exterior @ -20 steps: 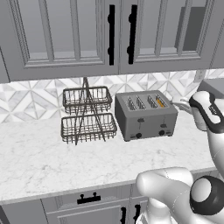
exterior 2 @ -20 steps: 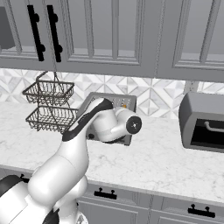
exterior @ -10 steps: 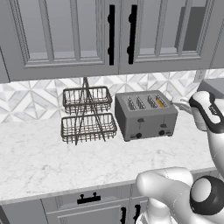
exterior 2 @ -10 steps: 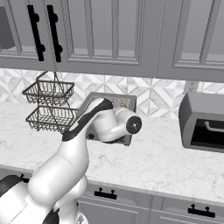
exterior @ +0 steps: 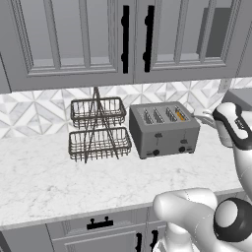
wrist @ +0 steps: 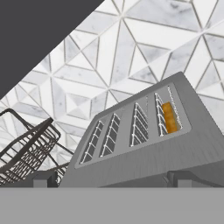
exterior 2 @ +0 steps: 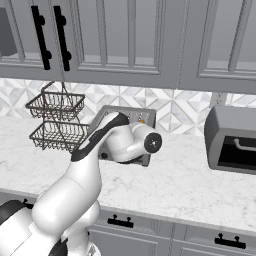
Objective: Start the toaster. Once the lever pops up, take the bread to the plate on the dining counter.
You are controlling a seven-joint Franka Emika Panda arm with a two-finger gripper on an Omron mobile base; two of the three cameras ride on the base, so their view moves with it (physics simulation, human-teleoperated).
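**Toaster loaded, my end effector hanging open above it**

Farthest left on the marble surface (exterior: 44,182) stands the two-tier wire basket rack (exterior: 97,129), both tiers bare wire, set against the patterned tile backsplash (exterior: 29,110). In my hand view the same rack (wrist: 26,151) sits at the lower left, tilted because my wrist is rolled.

Just beside the rack, to its right and not touching it, is the toaster (exterior: 163,129), a grey box with four slots on top and small dark levers and knobs along its front face. The bread (exterior: 180,115) sits down in the rightmost slot, only its orange top edge showing. My hand view looks down across the toaster (wrist: 148,144) from near its front edge, and the bread (wrist: 169,117) is plain there, upright in the slot at the right end; the other three slots show only their wire guides.

My end effector (wrist: 111,179) hovers over the toaster's front, jaws spread wide, holding nothing; the two dark fingertips (wrist: 43,178) stand far apart at the bottom of the hand view. Whether a tip touches the toaster body I can't quite tell from this angle.

Right of the toaster, my wrist (exterior: 231,123) rises beside it. In the right base view my forearm covers most of the toaster (exterior 2: 131,120), and farther right a dark grey appliance (exterior 2: 231,145) rests on the same surface.
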